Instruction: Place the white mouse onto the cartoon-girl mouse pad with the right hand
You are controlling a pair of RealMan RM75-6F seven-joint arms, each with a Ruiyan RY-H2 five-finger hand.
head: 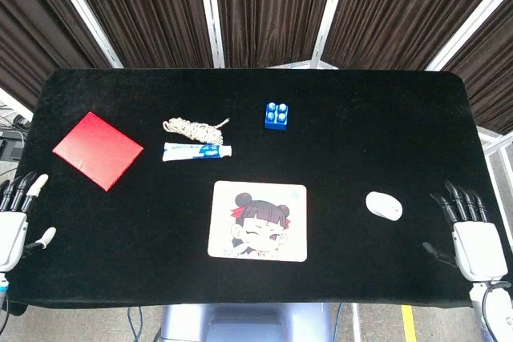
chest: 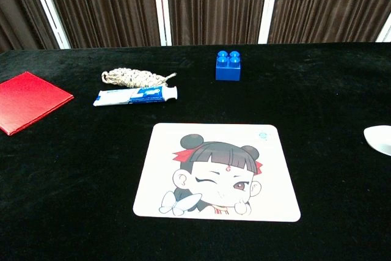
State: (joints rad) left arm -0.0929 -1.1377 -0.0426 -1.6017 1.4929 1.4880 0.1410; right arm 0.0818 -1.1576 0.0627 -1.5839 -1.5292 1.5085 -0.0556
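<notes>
The white mouse [head: 384, 205] lies on the black table, right of the cartoon-girl mouse pad [head: 258, 221]. In the chest view the mouse [chest: 379, 139] is cut off by the right edge and the mouse pad [chest: 217, 171] fills the centre. My right hand [head: 470, 232] hovers above the table's front right corner, fingers spread, holding nothing, about a hand's width right of the mouse. At the front left edge my left hand [head: 18, 215] is open and empty. Neither hand shows in the chest view.
A red square pad [head: 98, 150] lies at the left. A coiled rope [head: 194, 127] and a toothpaste tube [head: 196, 150] sit behind the mouse pad. A blue brick [head: 276, 114] stands further back. Dark curtains hang behind the table.
</notes>
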